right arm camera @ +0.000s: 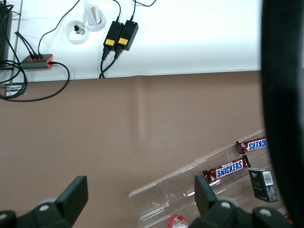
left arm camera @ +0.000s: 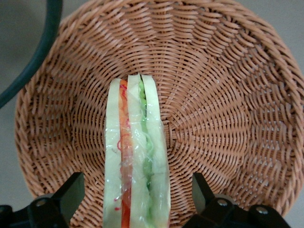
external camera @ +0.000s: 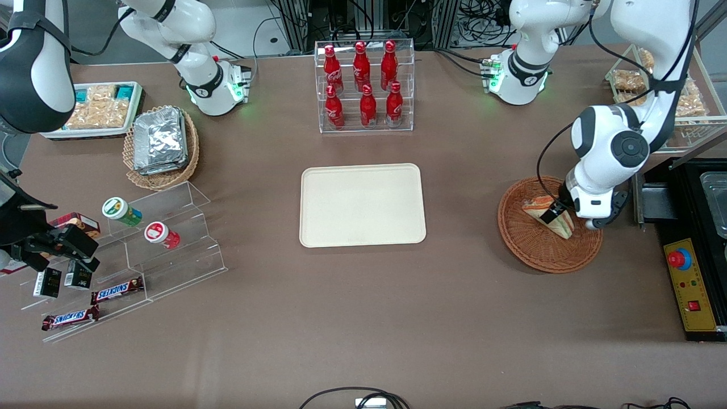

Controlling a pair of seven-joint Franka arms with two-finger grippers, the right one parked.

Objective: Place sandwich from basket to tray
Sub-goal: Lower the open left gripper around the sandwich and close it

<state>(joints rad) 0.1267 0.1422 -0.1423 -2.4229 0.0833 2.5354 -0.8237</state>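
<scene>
Left gripper (left arm camera: 135, 199): fingers wide apart, astride wrapped triangular wedge sandwich (left arm camera: 137, 161), no contact seen. Sandwich lies in round reddish-brown wicker basket (left arm camera: 223, 95). Flat cream rect. tray (external camera: 362, 205) well apart from basket.

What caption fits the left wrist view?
Open gripper straddles the wrapped sandwich lying in the wicker basket.

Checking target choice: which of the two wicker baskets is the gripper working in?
The round reddish-brown basket holding the sandwich; the gripper is open astride it. The paler oval basket holds foil packets.
</scene>
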